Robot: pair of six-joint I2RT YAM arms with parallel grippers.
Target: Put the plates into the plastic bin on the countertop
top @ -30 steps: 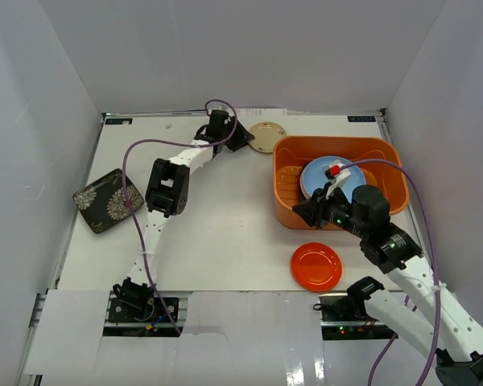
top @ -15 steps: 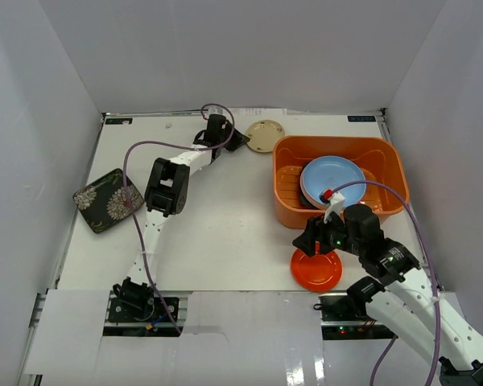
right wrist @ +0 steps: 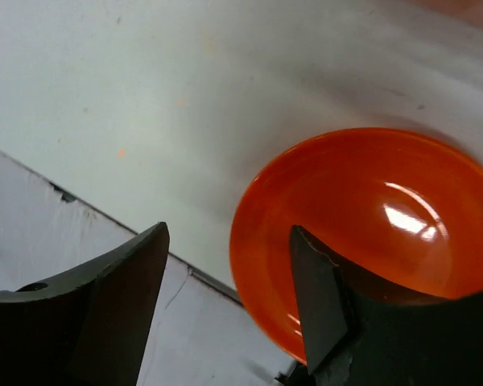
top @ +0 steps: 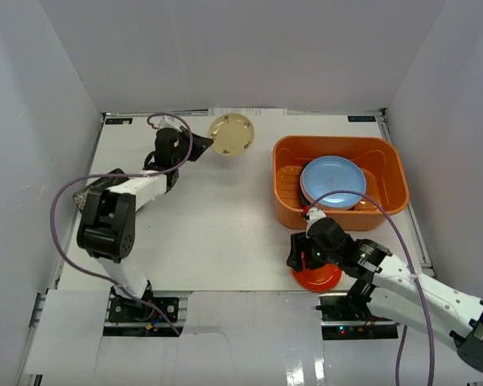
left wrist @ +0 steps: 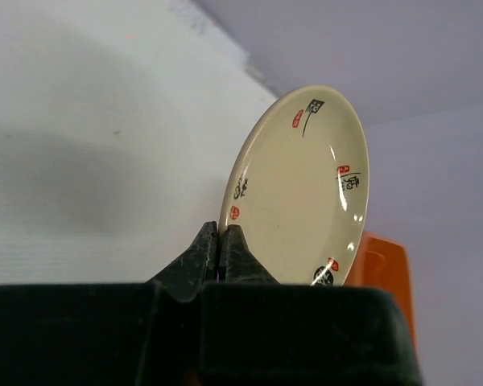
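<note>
Fingers first: left gripper is clamped on the rim of the cream plate. Right gripper is spread wide and empty.

Countertop: white, most of the overhead view.

Bin: right of centre, blue plate lying inside.

Red plate: flat on the countertop at lower right, just below the bin and close to the front edge. Right gripper straddles its near rim.

Cream plate: upper centre, off the surface, held nearly level, left of the bin.

Handling, my read: plates are stiff, light and glossy, so slippery and chippable. Only the rim offers a hold, so pinch it deep, one finger over and one under.

Versus half a second ago: cream plate lay flat and further right, now it's lifted and swung left. Right gripper was higher, now it's down at the red plate.
</note>
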